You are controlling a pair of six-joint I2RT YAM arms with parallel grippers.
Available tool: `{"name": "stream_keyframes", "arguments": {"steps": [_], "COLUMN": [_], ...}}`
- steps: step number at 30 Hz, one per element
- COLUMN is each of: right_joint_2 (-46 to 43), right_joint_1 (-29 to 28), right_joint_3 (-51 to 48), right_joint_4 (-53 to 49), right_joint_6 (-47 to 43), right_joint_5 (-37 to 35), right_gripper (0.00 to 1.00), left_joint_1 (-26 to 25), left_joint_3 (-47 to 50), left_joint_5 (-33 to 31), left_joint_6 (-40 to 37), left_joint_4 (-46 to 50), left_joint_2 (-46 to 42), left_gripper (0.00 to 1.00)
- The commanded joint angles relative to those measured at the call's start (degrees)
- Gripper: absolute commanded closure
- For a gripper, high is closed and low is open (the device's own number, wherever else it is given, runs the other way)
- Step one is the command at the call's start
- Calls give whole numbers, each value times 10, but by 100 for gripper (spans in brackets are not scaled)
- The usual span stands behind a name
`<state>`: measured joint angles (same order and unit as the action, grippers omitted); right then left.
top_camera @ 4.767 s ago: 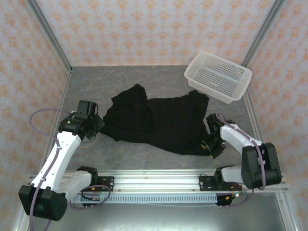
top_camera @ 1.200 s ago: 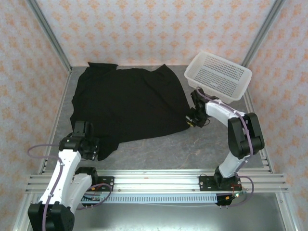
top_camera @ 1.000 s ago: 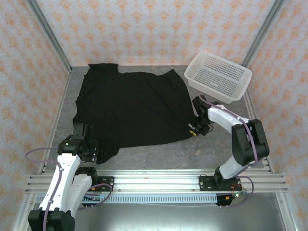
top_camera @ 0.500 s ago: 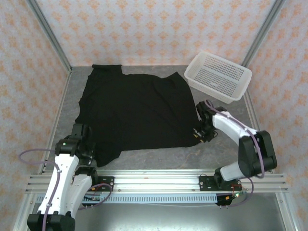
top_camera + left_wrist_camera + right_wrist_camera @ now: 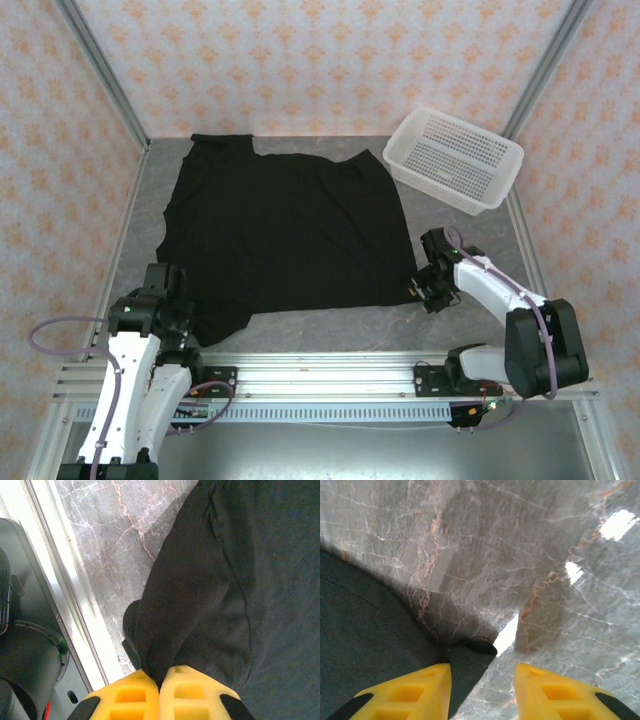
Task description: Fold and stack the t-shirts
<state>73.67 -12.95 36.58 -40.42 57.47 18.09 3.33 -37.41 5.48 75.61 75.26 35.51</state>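
Pinching the seven-o'clock corner of the shirt (image 5: 285,235), the left tool (image 5: 160,680) is clamped tight, seemingly to pull the cloth taut; it lies spread flat across the bench (image 5: 330,325). The right tool (image 5: 482,677) stands parted over the five-o'clock corner, gripping nothing.

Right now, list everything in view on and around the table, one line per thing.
t-shirt: one, black, spread flat over the middle and left of the table.
basket: one, white perforated plastic, empty, far right corner of the table.
table: one, grey marble pattern, under the shirt and basket.
walls: three, peach floral pattern, left, back and right of the table.
rail: one, silver metal, along the near edge, carrying both arm bases.
left gripper: one, yellow fingers, shut on the t-shirt's near-left edge.
right gripper: one, yellow fingers, open, at the t-shirt's near-right corner.
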Motion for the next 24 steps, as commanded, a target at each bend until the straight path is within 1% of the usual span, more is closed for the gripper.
{"name": "stream_keyframes", "arguments": {"steps": [1,4,6,9,12,14,17,19,21,24], "right_joint_2": [19,49,68,73,40,0,-42,-36,-8,20], "right_joint_1": [3,5,5,5,4,1,2,4,4,1], "right_joint_3": [-12,-6,-5,0,14,23,34,46,52,60], "right_joint_4": [43,59,62,42,-38,-91,-131,-131,-119,-97], "right_joint_6": [17,6,0,-6,-7,-2,7,4,1,1], "right_joint_5": [0,-5,-4,5,18,32,41,42,54,62], "right_gripper": [65,72,80,100,100,100,100,100,100,100], "left_joint_1": [-5,-5,-5,-5,-5,-5,-5,-5,-5,-5], "left_joint_3": [8,7,4,-15,-45,-67,-76,-59,-37,-19], "left_joint_5": [-24,-27,-32,-51,-77,-88,-90,-76,-59,-48], "left_joint_6": [12,10,10,6,0,-4,-6,-13,-13,-23], "left_joint_4": [15,14,14,33,68,82,81,47,2,-73], "left_joint_2": [-2,-3,-4,-4,-15,-31,-54,-64,-65,-38], "left_gripper": [100,100,100,100,100,100,100,100,100,100]}}
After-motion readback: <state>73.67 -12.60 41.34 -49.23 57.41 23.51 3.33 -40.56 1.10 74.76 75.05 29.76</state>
